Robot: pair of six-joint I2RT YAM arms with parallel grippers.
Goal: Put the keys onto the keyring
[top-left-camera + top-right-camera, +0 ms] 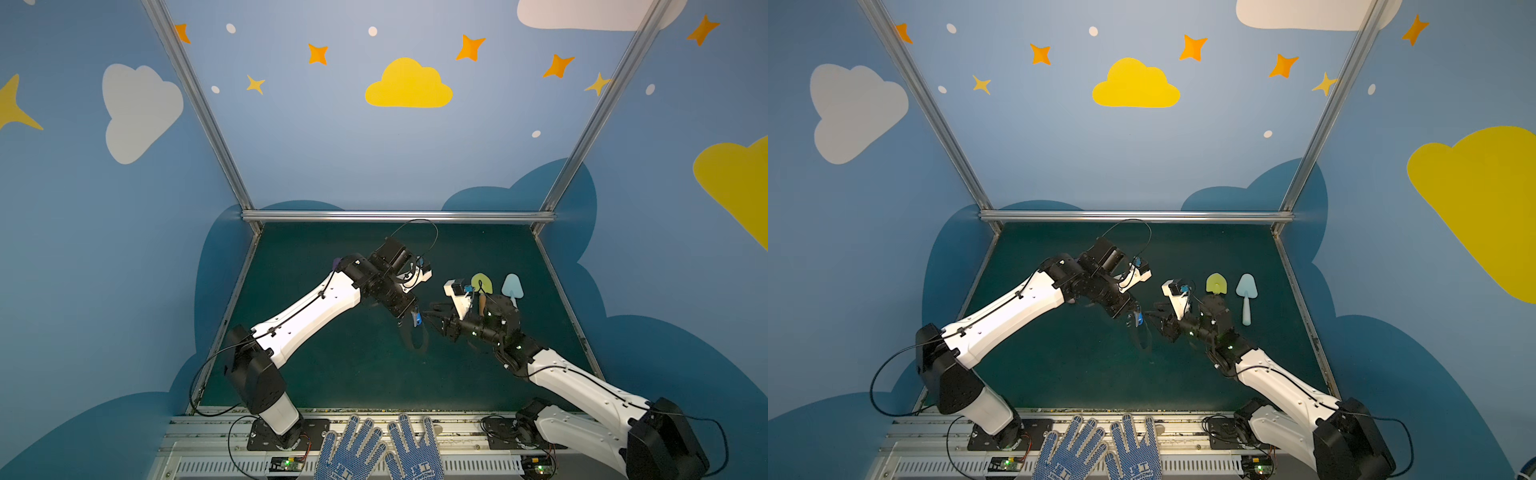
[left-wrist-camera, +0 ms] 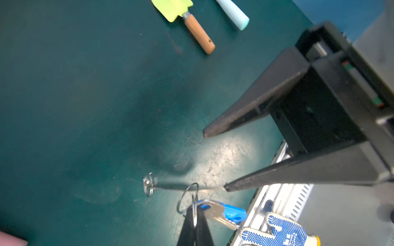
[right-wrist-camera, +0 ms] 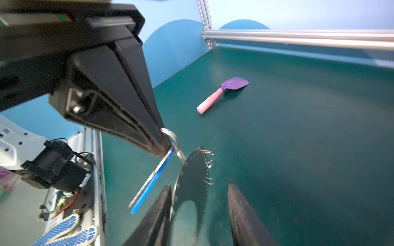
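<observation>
The left gripper [image 2: 194, 213] has its fingers pressed tight together, pinching the thin wire split ring [image 3: 173, 136] of the keys [image 2: 217, 212]. That's a small silver metal key plus a blue plastic oblong tag, both dangling off the ring right at one end of the keyring [image 3: 191, 176]. The keyring is the big flat grey oval metal band with little holes along its rim and a few small wire rings [image 3: 210, 152] sticking off one side, and it's standing up on edge. Can't really tell if the split ring is hooked through it or just touching.

The right gripper [image 3: 200, 187] is spread wide around the keyring. The band sits against one finger [image 3: 162, 208] and the other finger is well clear of it. Edge-on from the left wrist, the band is just a blur.

Further out on the dark green mat [image 1: 332, 374]:
- a yellow-green toy shovel [image 1: 1216, 284] with a wooden handle and a pale blue plastic shovel [image 1: 1246, 295], both on the keyring's right-arm side
- a purple shovel [image 3: 226, 89] with a pink handle, well apart from the keyring on its left-arm side
- a pair of blue-dotted white work gloves [image 1: 374, 453] in front of the keyring, off the mat
</observation>
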